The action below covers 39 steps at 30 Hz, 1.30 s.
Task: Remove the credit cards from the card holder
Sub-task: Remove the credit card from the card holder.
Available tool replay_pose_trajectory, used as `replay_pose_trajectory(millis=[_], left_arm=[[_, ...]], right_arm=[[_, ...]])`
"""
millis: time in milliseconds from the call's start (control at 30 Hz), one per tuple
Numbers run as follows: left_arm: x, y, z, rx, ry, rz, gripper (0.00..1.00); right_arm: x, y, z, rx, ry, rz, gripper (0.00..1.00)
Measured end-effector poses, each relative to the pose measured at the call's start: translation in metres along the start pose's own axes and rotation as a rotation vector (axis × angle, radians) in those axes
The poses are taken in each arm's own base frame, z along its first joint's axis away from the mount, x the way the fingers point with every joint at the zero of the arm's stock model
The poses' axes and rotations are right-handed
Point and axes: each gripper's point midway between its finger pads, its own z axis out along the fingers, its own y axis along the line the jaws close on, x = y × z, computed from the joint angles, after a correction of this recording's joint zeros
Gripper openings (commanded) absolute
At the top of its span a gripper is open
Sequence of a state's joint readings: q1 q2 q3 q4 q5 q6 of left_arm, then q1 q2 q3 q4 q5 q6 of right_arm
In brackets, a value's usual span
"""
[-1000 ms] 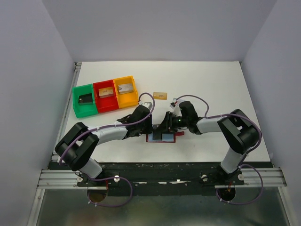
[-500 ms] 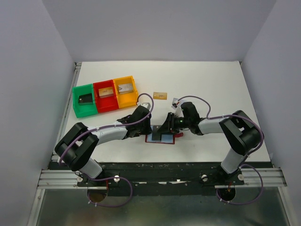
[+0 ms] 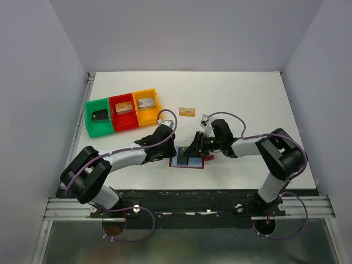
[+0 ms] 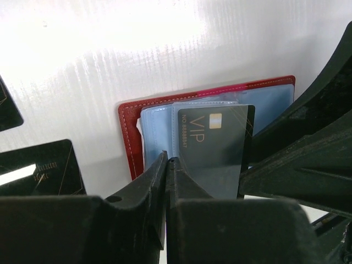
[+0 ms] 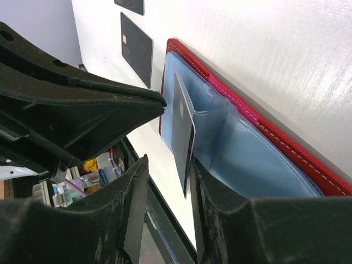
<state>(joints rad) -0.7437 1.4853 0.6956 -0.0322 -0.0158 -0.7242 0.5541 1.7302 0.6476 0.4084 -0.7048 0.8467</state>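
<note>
The maroon card holder [image 3: 187, 163] lies open on the white table, its light blue pockets [image 4: 159, 129] facing up. A dark card marked VIP [image 4: 214, 148] sticks partway out of a pocket. My left gripper [image 4: 166, 160] is shut, with its tips at the pocket's near edge beside that card. My right gripper [image 5: 168, 165] is open; the card [image 5: 181, 126] stands on edge between its fingers, close to the right one. Two black cards [image 4: 41, 168] [image 4: 8, 107] lie on the table left of the holder. A gold card [image 3: 187, 111] lies farther back.
Green [image 3: 99, 116], red [image 3: 123, 111] and yellow [image 3: 147, 107] trays stand in a row at the back left, each with a card in it. Both grippers [image 3: 177, 154] [image 3: 193, 151] meet over the holder near the table's front edge.
My left arm has shifted slightly to the left and nearer. The right gripper and the holder have hardly moved.
</note>
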Motion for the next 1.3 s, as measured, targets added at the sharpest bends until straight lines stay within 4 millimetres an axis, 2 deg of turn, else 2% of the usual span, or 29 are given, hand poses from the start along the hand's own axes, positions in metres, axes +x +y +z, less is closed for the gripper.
replay_pose_trajectory(millis=[367,533,1300], left_arm=[[0.004,0.005,0.004,-0.021,0.012,-0.009,0.02],[0.004,-0.002,0.010,0.011,0.029,-0.007,0.00],[0.006,-0.018,0.016,0.093,0.040,0.028,0.00]], right_arm=[[0.000,0.004,0.002,-0.030,0.005,0.001,0.45],[-0.001,0.006,0.003,-0.049,0.008,0.009,0.45],[0.001,-0.001,0.013,-0.057,0.061,0.075,0.46]])
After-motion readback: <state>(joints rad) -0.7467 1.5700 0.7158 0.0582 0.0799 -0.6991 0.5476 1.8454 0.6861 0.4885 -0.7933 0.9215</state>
